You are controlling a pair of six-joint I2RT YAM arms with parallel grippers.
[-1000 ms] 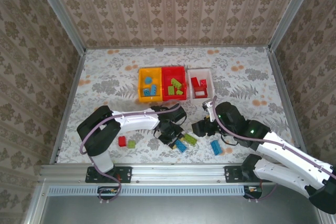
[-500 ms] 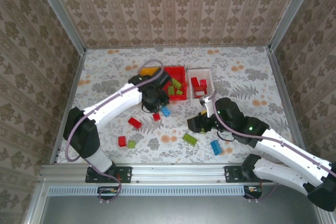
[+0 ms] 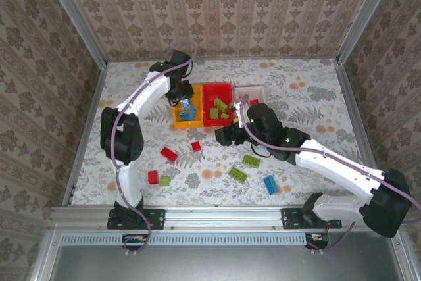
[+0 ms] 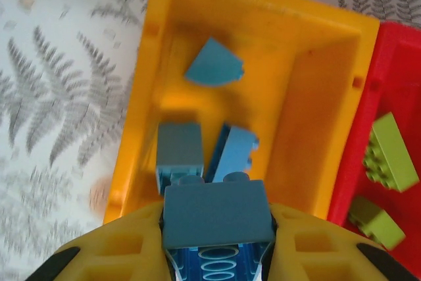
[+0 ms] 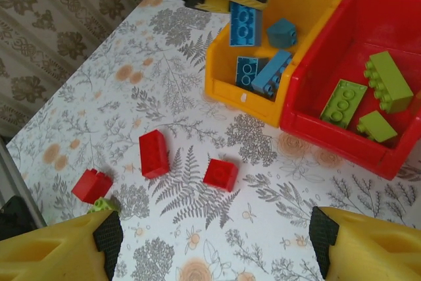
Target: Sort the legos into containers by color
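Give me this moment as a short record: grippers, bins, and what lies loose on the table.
left gripper: shut on a blue brick, above the yellow bin
right gripper: open, empty, over the table near the red bin
yellow bin contents: sorted blue bricks
red bin contents: green bricks
on table: three loose red bricks, three loose green bricks, one loose blue brick
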